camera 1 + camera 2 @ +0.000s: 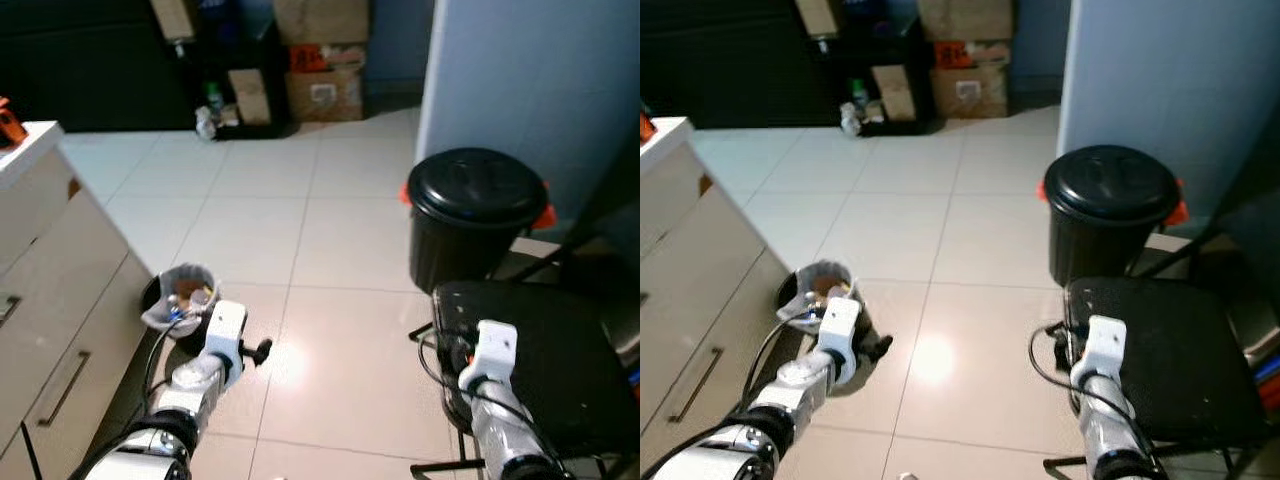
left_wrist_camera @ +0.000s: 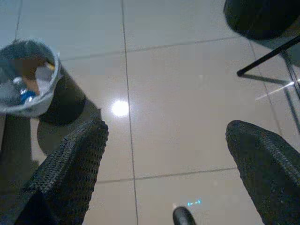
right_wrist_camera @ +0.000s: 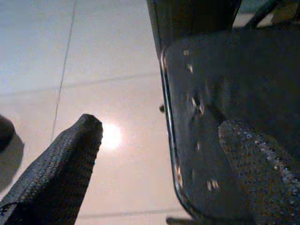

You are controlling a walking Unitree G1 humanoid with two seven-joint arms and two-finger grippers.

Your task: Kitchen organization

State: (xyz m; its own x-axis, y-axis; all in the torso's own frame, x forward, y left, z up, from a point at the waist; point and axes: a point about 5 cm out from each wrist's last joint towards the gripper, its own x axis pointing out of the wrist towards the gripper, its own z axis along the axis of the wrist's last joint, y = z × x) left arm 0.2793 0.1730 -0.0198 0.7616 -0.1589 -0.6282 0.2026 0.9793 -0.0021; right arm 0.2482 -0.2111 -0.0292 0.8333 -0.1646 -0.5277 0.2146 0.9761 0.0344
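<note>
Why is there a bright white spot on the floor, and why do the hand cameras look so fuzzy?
Left eye view: lamp glare on glossy floor tiles. Left wrist view: same glare; close fingers blurred. Right wrist view: dim, soft; glare beside the black chair seat.

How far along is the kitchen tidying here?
Nothing yet looks done. Both pincers, left and right, are open and hold nothing, hovering, the left above the tiled floor, the right over the edge of the black chair seat. The small lined bin by the cabinets already holds rubbish; the lidded black bin is shut. All the tidying remains.
</note>
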